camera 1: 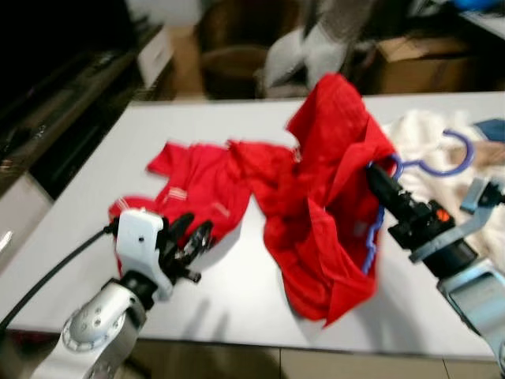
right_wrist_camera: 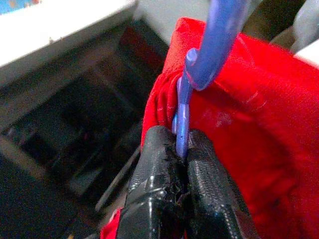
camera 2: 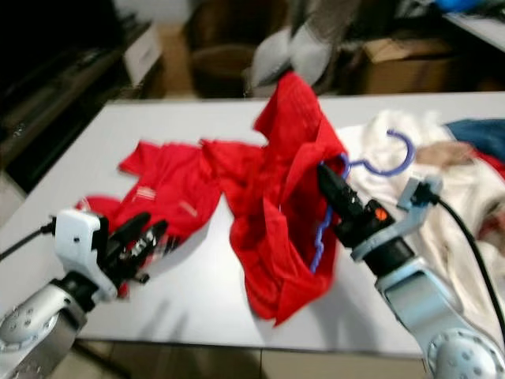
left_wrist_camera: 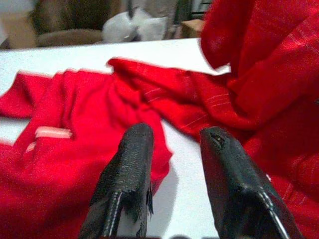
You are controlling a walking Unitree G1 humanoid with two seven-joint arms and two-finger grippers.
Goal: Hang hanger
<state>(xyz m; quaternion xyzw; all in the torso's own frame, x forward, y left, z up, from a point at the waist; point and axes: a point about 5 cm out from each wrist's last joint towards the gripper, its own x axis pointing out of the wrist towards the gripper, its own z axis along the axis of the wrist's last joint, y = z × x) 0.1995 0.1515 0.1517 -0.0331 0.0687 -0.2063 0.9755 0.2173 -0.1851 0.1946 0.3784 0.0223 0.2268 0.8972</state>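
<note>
On the white table [camera 1: 237,308], a red shirt [camera 1: 331,197] is lifted into a peak at about 1 o'clock from the table's middle, draped over a blue hanger [camera 1: 430,162].

- Right gripper [right_wrist_camera: 182,149]: fingers clamped on the hanger's blue shaft, red cloth bunched against them. Right wrist view shows the plastic pinched between both pads with no gap. Arm comes in from 4 o'clock, gripper raised above the table.
- Hanger: hook [camera 2: 394,154] curls out at 3 o'clock of the shirt's peak, over a white cloth [camera 2: 465,189]. Lower part of the hanger [camera 2: 319,237] shows as a blue wavy edge along the shirt's right side. The rest is hidden inside the shirt.
- Shirt: right half hanging off the hanger, left half with a sleeve [camera 1: 185,178] spread flat on the table toward 9 o'clock.
- Left gripper [left_wrist_camera: 172,164]: fingers apart, holding nothing, low over the table at 7 o'clock, just beside the flat part of the shirt. Left wrist view shows bare table between the fingers, red cloth under the left one.
- Background: cardboard box [camera 1: 418,59] and a grey bundle [camera 1: 304,51] at 12 o'clock past the table, blurred. Dark shelf [camera 1: 63,103] at 10 o'clock.
</note>
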